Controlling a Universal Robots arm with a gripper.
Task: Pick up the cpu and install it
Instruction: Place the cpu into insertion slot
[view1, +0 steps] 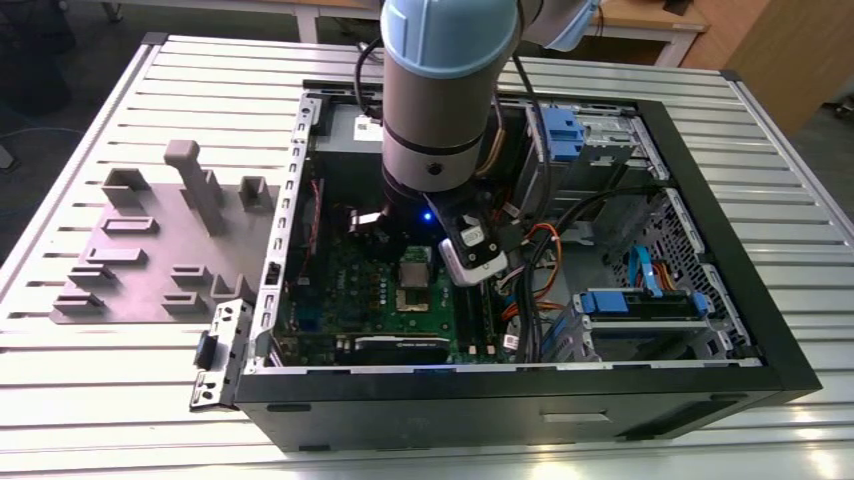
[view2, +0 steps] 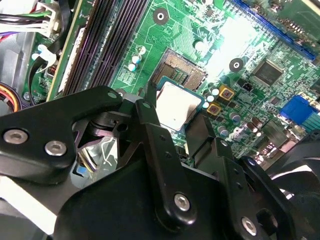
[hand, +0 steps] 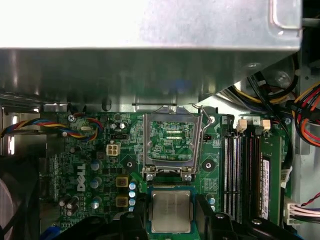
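The cpu (hand: 171, 210) is a small square chip with a silvery top, and my gripper (hand: 171, 222) is shut on it, one black finger (hand: 134, 226) on each side. In the second wrist view the cpu (view2: 176, 104) hangs tilted just off the open socket (view2: 180, 70), overlapping its near edge, with my gripper (view2: 175, 122) around it. The socket's silver metal frame (hand: 172, 142) stands flipped open on the green motherboard (hand: 95, 170). In the exterior view my arm (view1: 430, 150) reaches down into the open computer case (view1: 534, 390) over the motherboard (view1: 400, 310).
Memory slots (hand: 242, 175) and cable bundles (hand: 305, 120) lie close beside the socket. A metal case wall (hand: 150, 65) stands just beyond the socket frame. Blue drive carriers (view1: 641, 305) fill the case at the exterior view's right. A grey plate with holder blocks (view1: 160, 250) lies outside the case.
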